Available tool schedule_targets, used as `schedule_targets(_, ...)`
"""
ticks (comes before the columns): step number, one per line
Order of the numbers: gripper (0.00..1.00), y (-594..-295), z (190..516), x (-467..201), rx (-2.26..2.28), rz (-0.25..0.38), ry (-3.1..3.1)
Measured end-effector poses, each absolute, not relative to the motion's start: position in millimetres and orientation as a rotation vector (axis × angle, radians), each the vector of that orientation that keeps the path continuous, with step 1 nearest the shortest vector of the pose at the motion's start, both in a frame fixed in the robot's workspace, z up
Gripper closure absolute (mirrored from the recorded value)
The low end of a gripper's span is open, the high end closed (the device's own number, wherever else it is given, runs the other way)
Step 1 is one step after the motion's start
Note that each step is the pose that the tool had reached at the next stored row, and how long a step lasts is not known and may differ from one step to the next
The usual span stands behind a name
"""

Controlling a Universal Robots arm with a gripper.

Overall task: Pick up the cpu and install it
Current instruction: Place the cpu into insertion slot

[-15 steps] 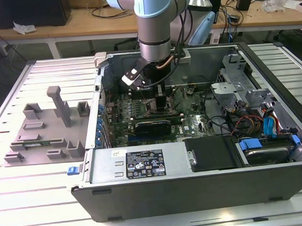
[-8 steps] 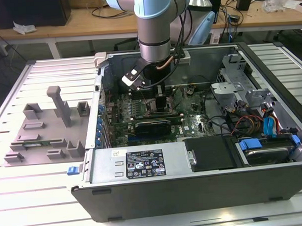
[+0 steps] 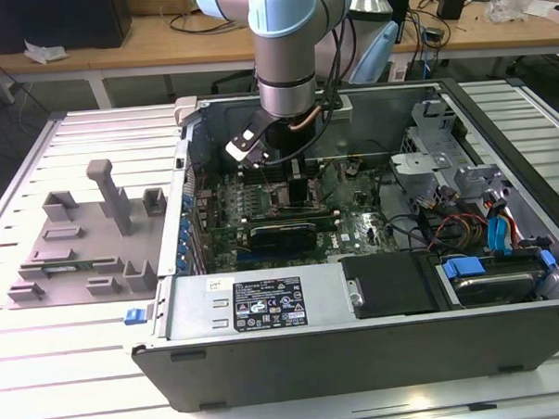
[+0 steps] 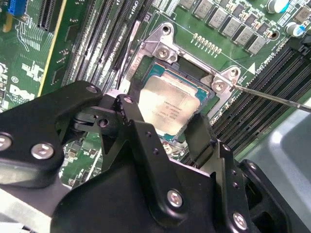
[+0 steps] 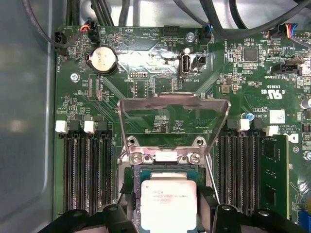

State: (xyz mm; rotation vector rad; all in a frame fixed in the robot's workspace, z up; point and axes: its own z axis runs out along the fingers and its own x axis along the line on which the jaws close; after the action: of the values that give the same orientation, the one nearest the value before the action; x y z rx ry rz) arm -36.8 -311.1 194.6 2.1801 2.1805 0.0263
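Note:
The cpu [image 4: 167, 104] is a small square chip with a shiny silver top. It sits level over the open socket [image 5: 167, 158] of the motherboard [image 3: 355, 229] inside the computer case. My gripper [image 4: 165, 121] reaches down into the case, with one black finger [image 4: 129, 111] at each of two opposite edges of the cpu, and appears shut on it. In the first wrist view the cpu [image 5: 168, 204] lies between the fingers [image 5: 208, 199]. The socket's metal load plate [image 5: 172, 104] stands flipped open behind it. In the exterior view my gripper [image 3: 292, 176] hangs over the board's middle.
Memory slots [image 5: 87, 170] flank the socket on both sides. The thin retention lever [image 4: 272, 97] sticks out beside it. A long black card [image 3: 280, 233] lies near the socket. Drive cage and cables [image 3: 503, 228] fill the exterior view's right. A grey fixture tray [image 3: 77, 246] sits outside on its left.

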Motion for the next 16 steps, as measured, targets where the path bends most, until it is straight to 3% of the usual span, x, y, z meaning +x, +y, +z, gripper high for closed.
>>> schedule_targets(9, 0.38, -311.4, 198.8, -37.7, 2.209, 0.027, 2.153)
schedule_targets(10, 0.46, -311.5, 198.9, -37.6, 2.210, 0.026, 2.151)
schedule_targets(16, 0.46, -311.6, 198.4, -37.7, 2.210, 0.026, 2.151)
